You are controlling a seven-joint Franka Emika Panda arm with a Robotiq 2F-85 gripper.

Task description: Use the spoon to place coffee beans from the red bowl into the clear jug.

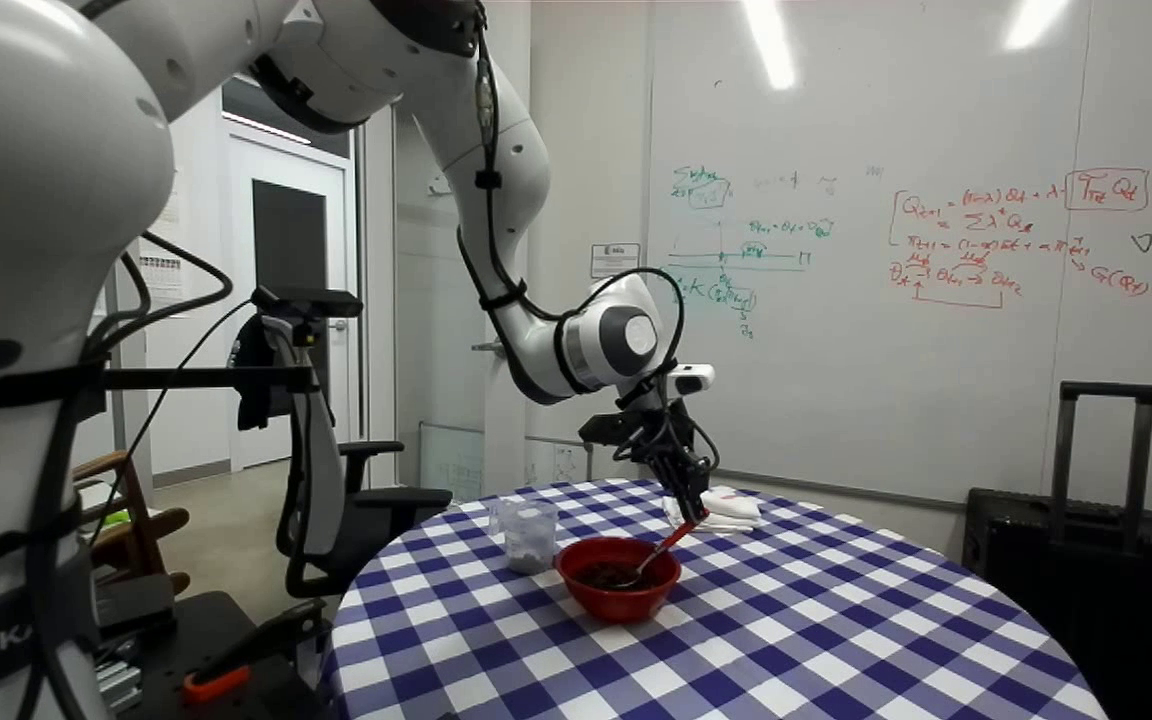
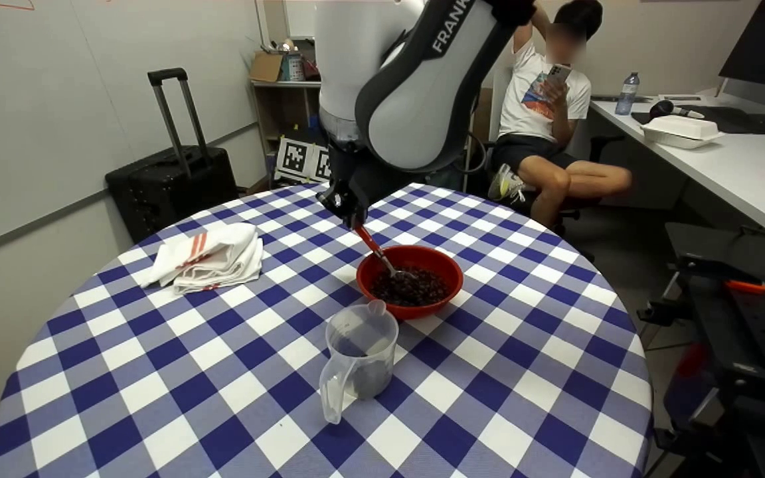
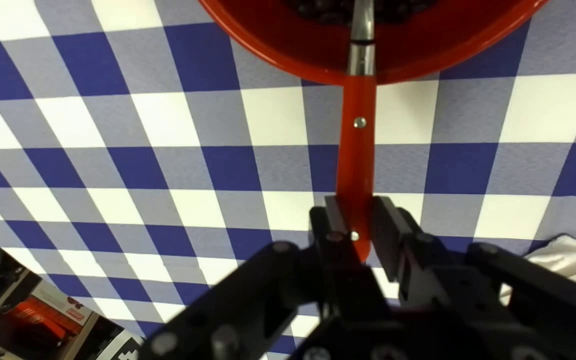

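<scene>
Gripper (image 3: 357,214) clamps spoon (image 3: 357,155) by handle end; red bowl (image 3: 418,50) at twelve o'clock, wrist view. Spoon judged light, stiff, possibly slick: handle hold suitable.

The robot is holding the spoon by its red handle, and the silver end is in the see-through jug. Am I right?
Almost! The silver end of the spoon is in the red bowl, among the coffee beans, not in the see-through jug; both exterior views show it. The gripper does hold it by the red handle, as the wrist view shows.
</scene>
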